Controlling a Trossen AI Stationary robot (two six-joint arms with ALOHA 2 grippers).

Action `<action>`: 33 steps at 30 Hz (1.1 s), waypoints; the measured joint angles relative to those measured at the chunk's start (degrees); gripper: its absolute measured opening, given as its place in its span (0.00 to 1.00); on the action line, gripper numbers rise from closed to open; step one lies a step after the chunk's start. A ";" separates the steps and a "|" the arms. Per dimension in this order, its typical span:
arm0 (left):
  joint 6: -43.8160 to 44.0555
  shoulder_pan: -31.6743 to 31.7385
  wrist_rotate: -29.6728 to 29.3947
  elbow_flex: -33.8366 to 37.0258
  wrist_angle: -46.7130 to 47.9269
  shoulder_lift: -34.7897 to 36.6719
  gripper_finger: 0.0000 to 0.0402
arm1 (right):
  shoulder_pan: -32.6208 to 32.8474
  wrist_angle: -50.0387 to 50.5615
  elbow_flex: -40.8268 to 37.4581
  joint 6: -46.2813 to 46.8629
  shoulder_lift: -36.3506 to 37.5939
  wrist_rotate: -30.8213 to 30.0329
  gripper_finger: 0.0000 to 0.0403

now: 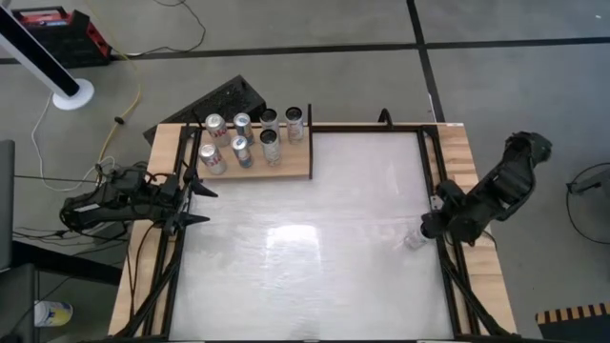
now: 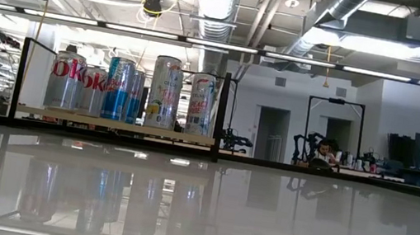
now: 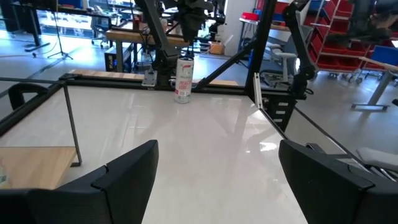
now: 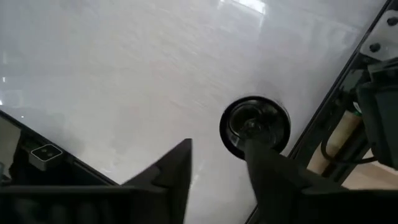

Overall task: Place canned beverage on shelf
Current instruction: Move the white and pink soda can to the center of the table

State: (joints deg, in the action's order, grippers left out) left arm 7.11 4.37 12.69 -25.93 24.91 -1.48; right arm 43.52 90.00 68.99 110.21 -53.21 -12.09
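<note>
One canned beverage [image 1: 414, 238] stands upright on its base on the white tabletop, close to the right edge; it also shows as a white and red can [image 3: 183, 79] in the left wrist view. My right gripper [image 4: 217, 149] hangs over the can's dark top [image 4: 255, 123], pointing steeply down. Its fingers are apart and nothing is between them. The shelf [image 1: 286, 170], a light-wood board at the far left, carries several upright cans [image 2: 127, 88]. My left gripper [image 3: 217, 168] waits open and level at the table's left edge.
A black frame rail [image 1: 434, 181] runs along the right edge just beside the lone can. A thin black post [image 3: 71, 124] stands at the shelf's corner. The white tabletop [image 1: 305, 248] stretches between the can and the shelf.
</note>
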 joint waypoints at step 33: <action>-0.37 0.01 0.00 0.00 0.00 0.00 0.79 | -1.30 -0.02 0.00 -7.67 -0.39 3.22 0.68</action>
State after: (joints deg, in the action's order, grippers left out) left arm 6.74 4.38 12.69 -25.93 24.91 -1.47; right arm 42.22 89.97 68.99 102.54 -53.60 -8.86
